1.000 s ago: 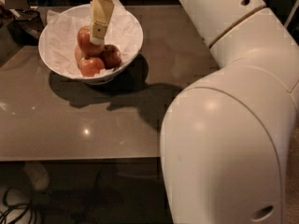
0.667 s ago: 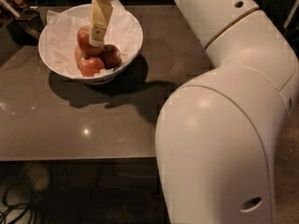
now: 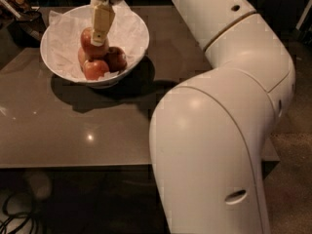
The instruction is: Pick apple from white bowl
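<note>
Against the white bowl [image 3: 138, 52], the gripper [image 3: 99, 39] has hardly shifted over the last second: it hangs over the bowl's middle, reaching down at a slant onto the apple [image 3: 87, 42]. The apple rests inside the bowl on the crumpled paper [image 3: 63, 48], above the smaller red apples [image 3: 96, 68] at the bowl's near side. What has moved is the arm [image 3: 224, 130], whose bulky elbow links have swung further across the table [image 3: 73, 126] to the right of the bowl. We judge that the grasp is being settled and the lift has not begun. We cannot tell whether the claw is apart or clamped on the apple. The wrist enters from beyond the bowl's far rim, pointing steeply downward.
</note>
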